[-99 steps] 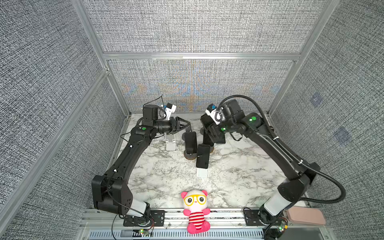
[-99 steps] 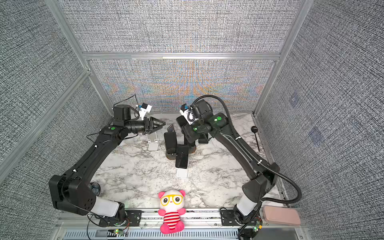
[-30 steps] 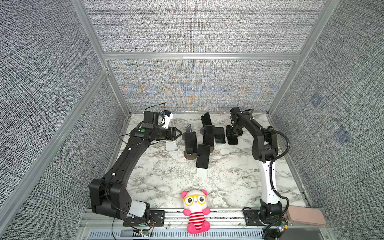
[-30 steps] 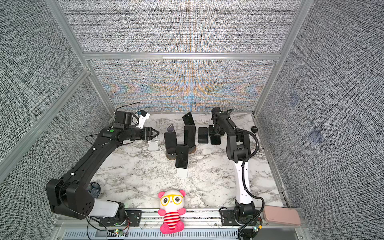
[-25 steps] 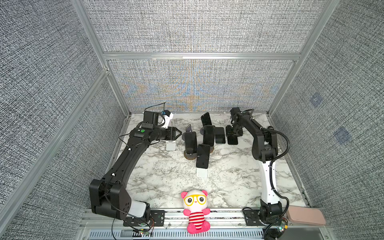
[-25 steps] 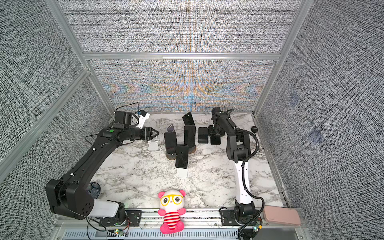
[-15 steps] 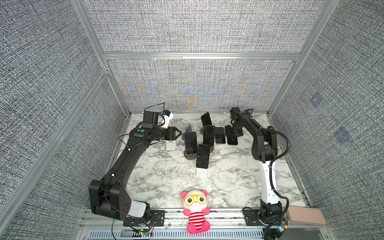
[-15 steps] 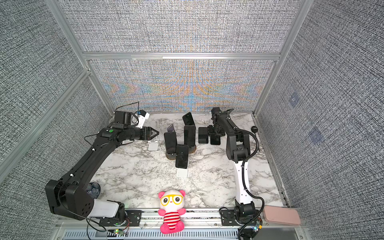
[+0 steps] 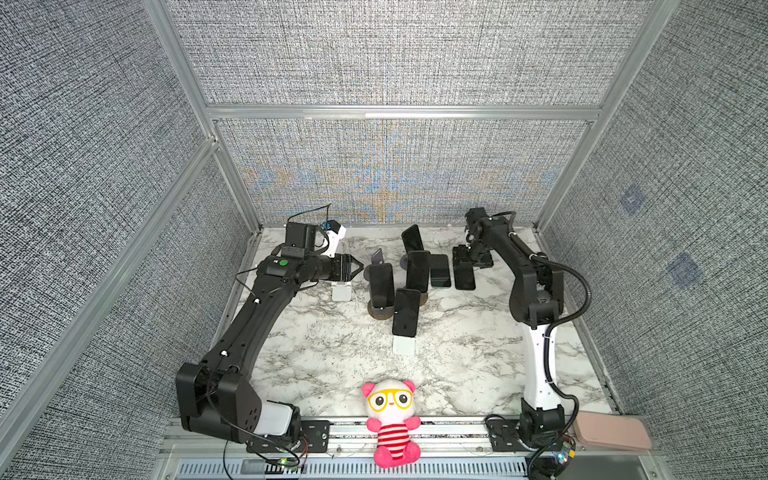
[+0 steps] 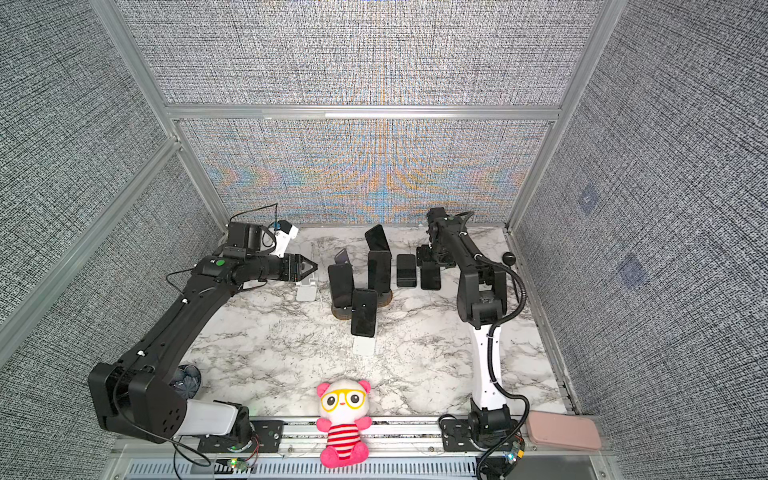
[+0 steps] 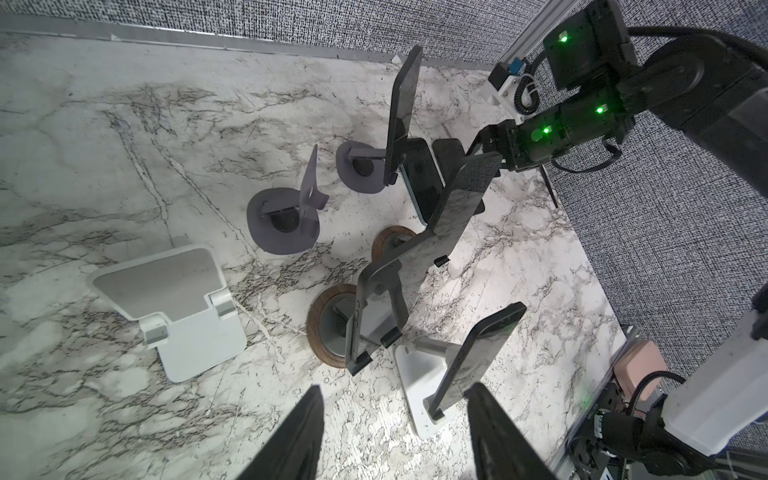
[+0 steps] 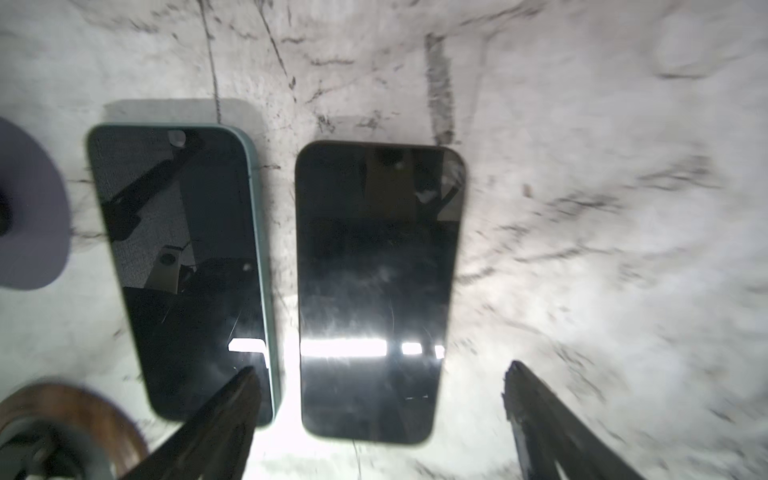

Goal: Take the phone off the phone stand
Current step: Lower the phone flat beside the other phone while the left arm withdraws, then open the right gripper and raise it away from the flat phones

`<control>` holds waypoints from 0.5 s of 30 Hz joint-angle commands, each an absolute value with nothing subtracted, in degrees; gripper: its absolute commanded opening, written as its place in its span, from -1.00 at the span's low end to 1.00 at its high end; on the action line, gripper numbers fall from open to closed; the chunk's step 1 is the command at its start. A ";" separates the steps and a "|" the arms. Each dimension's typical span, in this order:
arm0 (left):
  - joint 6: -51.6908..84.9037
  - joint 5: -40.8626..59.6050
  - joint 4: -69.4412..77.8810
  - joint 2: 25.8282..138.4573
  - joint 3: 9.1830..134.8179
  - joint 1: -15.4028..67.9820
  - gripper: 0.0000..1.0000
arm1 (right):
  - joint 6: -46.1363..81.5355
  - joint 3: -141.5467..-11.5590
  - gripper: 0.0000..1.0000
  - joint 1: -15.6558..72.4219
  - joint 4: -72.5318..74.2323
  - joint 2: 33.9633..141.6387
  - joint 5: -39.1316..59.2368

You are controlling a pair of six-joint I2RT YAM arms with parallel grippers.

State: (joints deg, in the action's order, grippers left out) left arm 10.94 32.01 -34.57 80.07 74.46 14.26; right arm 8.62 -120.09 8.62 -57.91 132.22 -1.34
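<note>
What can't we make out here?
- right gripper, both top views: too dark and small, so the jaws are unreadable there.
- wooden-base stand, right wrist view: cut off by the frame corner and blurred.
- purple stand base, right wrist view: cut off by the frame edge.
- round dark object, a top view: partly behind the left arm, too small to identify.

One flat phone (image 12: pixel 374 291) is lying on the table (image 12: pixel 582 208) beneath the right gripper (image 12: pixel 380 368), between its fingers (image 12: pixel 224 407); a second flat phone (image 12: pixel 183 266) is lying beside it. Ahead of the left gripper (image 9: pixel 357 266), stands carrying phones (image 11: pixel 332 328) are crowding together; an empty stand (image 9: pixel 341 291) is sitting below, beside it.
</note>
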 commanded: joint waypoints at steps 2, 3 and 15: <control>10.03 32.02 -35.04 80.36 74.77 14.35 0.25 | 7.23 -115.38 0.79 8.14 -58.24 124.53 -1.07; 9.91 31.63 -35.90 80.53 75.15 14.57 0.31 | 7.03 -113.47 0.80 7.91 -57.93 122.07 -0.61; -4.23 29.22 -46.49 78.56 80.88 18.32 0.71 | 7.09 -84.75 0.95 6.39 -48.30 91.67 13.64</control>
State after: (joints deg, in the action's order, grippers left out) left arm 3.14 29.71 -41.65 78.43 78.98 17.30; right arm 6.94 -88.18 6.39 -51.68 95.37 8.25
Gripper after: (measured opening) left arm 0.853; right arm 0.971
